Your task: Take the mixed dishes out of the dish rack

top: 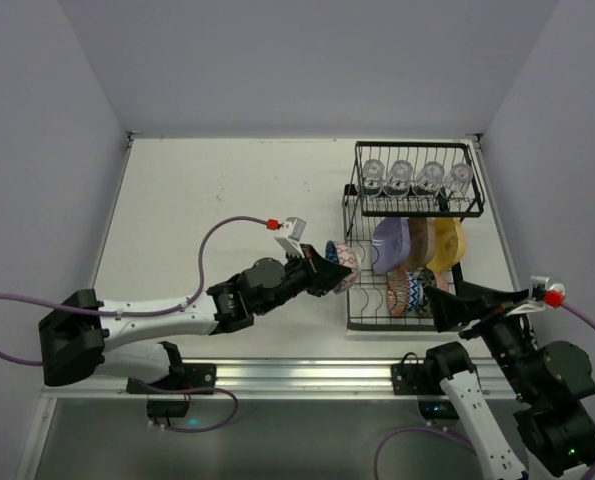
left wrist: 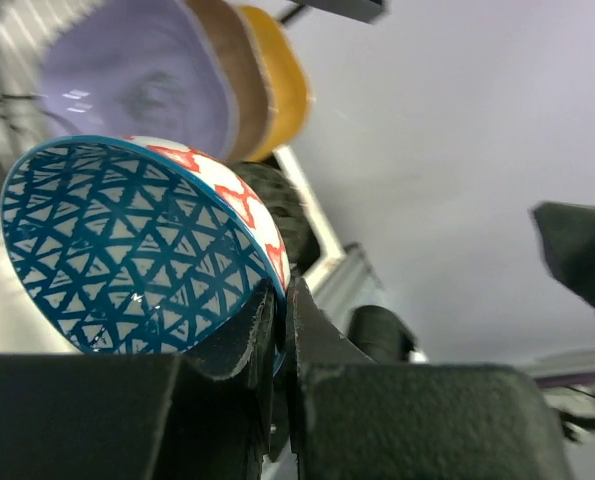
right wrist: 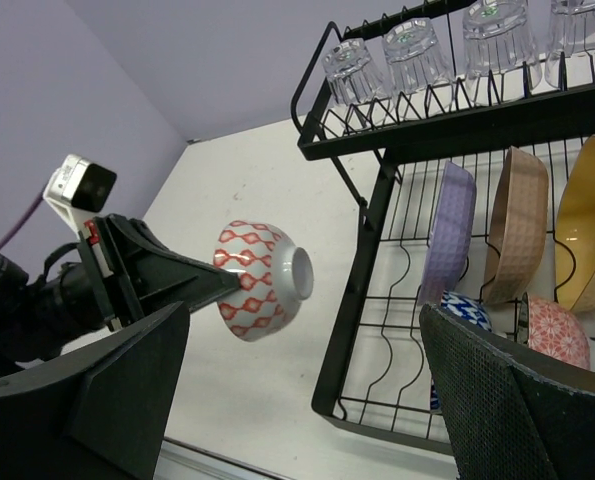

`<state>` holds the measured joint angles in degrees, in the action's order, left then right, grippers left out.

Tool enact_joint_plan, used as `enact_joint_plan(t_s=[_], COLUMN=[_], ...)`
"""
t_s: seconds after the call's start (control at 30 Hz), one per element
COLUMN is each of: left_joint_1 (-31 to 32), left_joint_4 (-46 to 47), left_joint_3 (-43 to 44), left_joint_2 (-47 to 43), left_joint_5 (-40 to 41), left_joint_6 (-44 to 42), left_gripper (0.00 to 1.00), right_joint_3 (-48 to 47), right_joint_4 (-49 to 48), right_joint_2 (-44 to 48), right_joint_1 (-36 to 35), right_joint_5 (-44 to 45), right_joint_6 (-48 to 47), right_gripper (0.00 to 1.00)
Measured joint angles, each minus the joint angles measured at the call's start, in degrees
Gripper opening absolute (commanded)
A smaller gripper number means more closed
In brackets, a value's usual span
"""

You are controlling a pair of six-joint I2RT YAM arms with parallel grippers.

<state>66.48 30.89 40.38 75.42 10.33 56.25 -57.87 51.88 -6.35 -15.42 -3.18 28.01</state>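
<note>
The white bench (top: 207, 190) carries the large black wire two-tier dish rack (right wrist: 457, 128) on its 3 o'clock side. The left arm (top: 167, 318) reaches in from 8 o'clock. The left jaws are clamped together on the rim wall of a small round bowl (right wrist: 262, 280), white with red diamonds outside and a blue triangle lattice inside. The bowl is held in the air just beside the rack's 9 o'clock edge, apart from the wires. The right jaws stand wide apart and empty near the rack's 5 o'clock corner. In the lower tier three rounded-square plates stand on edge: lavender (right wrist: 447, 235), brown (right wrist: 517, 225) and yellow (right wrist: 587, 225). More small patterned bowls (right wrist: 557, 335) sit at their 6 o'clock, and four small clear glasses (top: 400, 177) line the upper shelf at 12 o'clock. The pinch covers only a thin strip of rim, so the bowl could pivot or slip out during a quick swing or a tilted set-down. A swing toward 3 o'clock could clip the rack's corner post or the lavender plate. The number of bowls in the lower tier is uncertain, because the right arm covers that corner from above and the wrist view cuts it off. The contact at the rim is dark in the left wrist view.
</note>
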Motion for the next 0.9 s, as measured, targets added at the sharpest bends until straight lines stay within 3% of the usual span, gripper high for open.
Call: enact_joint_plan(t_s=[0.27,0.5,0.73,0.9], left_joint_1=[-1.7,-12.2,-19.1,-23.9], left_joint_4=[-24.9,-41.5,-52.6,-59.2], left_joint_3=[4.0,9.9,21.1,33.8], left_joint_2=[-6.2,-4.7,6.3,21.4], left_joint_5=[11.3,11.3,8.1,3.0], left_joint_6=[-8.3,-14.0,-20.1,-25.4], left_gripper=[0.00,0.00,0.00,0.00], right_joint_3=[-0.1,-0.1,-0.1,-0.1], right_joint_4=[-0.1,-0.4,-0.4,-0.4], right_joint_2=[0.0,0.0,0.0,0.0], right_joint_1=[0.0,0.0,0.0,0.0], right_joint_5=[-0.1,-0.9,-0.9,-0.9], right_joint_6=[-0.3,-0.6,-0.7,-1.0], right_gripper=[0.99,0.99,0.99,0.99])
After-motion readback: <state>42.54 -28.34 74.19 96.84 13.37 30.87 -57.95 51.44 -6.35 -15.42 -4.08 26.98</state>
